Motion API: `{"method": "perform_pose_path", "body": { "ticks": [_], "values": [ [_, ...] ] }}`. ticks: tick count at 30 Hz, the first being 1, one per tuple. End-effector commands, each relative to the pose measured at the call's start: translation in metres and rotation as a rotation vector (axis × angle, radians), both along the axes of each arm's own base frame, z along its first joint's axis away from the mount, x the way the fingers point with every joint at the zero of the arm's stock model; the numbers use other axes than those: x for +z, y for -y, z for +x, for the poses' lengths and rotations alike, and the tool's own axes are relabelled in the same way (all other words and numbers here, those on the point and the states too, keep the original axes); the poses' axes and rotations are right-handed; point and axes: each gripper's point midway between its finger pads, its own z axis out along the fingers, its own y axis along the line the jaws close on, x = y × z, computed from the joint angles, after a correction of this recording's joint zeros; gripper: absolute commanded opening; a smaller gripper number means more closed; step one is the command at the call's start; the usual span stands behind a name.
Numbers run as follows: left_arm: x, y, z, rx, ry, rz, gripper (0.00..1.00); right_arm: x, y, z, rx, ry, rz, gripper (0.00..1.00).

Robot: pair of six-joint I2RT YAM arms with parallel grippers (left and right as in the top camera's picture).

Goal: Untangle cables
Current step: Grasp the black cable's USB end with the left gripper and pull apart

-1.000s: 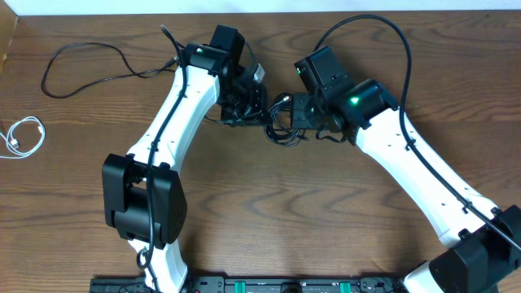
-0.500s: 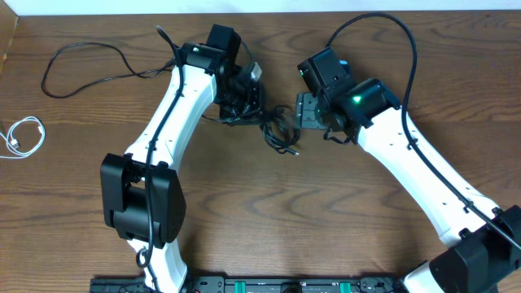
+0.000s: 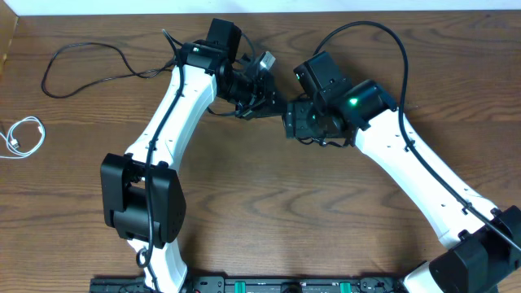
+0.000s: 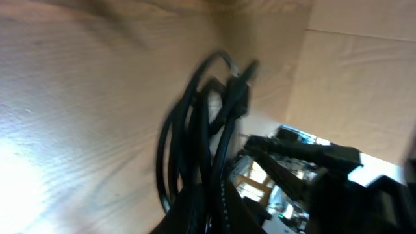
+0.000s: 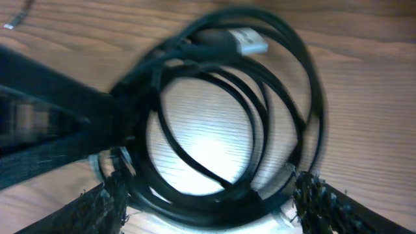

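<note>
A coiled black cable [image 5: 218,38] is pinched, as far as the blur allows, by the left fingers [image 5: 58,88]. The right fingers [image 5: 114,195] are spread wide around its lower loop. Well left of this coil, a loose black cable [image 3: 145,73] and a white cable [image 3: 14,143] lie on the surface [image 3: 269,203].

Our wooden desk under bright light

We see the brown, dark-grained wooden desk [image 3: 269,220] filling almost the whole overhead view, with only a narrow pale strip [image 3: 122,6] beyond its far edge and a lighter tan corner [image 3: 6,37] at the far left. Up close, the light falls as a white glare patch [image 5: 208,153] on the grain. In the left wrist view, a paler beige wood panel [image 4: 364,71] lies past a straight edge.
</note>
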Motion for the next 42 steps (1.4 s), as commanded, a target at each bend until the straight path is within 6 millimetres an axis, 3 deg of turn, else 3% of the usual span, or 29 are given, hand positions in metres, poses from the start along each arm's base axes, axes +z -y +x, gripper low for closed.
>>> {"method": "perform_pose_path", "body": {
  "ticks": [1, 6, 12, 17, 19, 22, 24, 34, 42],
  "values": [
    [0.008, 0.002, -0.001, 0.022, -0.076, -0.074, 0.08, -0.016, 0.023, -0.002, -0.008, 0.013, -0.132, 0.8],
    [0.014, 0.001, -0.001, 0.062, -0.149, -0.105, 0.08, -0.034, 0.05, -0.003, -0.073, 0.003, -0.228, 0.84],
    [0.023, 0.006, -0.005, 0.042, -0.171, -0.163, 0.08, -0.035, 0.069, 0.003, -0.201, 0.009, -0.25, 0.86],
    [0.021, 0.005, -0.004, 0.046, -0.165, -0.152, 0.08, -0.038, 0.052, -0.001, -0.203, -0.049, -0.127, 0.88],
    [0.013, 0.001, 0.0, 0.065, -0.147, -0.097, 0.07, -0.037, 0.037, -0.002, -0.146, -0.067, -0.059, 0.88],
    [-0.003, -0.009, 0.004, 0.11, -0.141, 0.007, 0.08, -0.03, -0.004, -0.012, 0.046, -0.112, 0.121, 0.89],
    [-0.004, -0.009, 0.005, 0.12, -0.148, 0.016, 0.08, -0.028, -0.013, -0.016, 0.078, -0.129, 0.167, 0.88],
    [0.008, -0.002, 0.0, 0.096, -0.179, -0.063, 0.08, -0.047, 0.028, 0.002, -0.173, -0.059, -0.002, 0.85],
    [0.009, -0.001, 0.0, 0.094, -0.181, -0.068, 0.08, -0.07, 0.025, 0.006, -0.276, -0.055, 0.055, 0.79]
  ]
}}
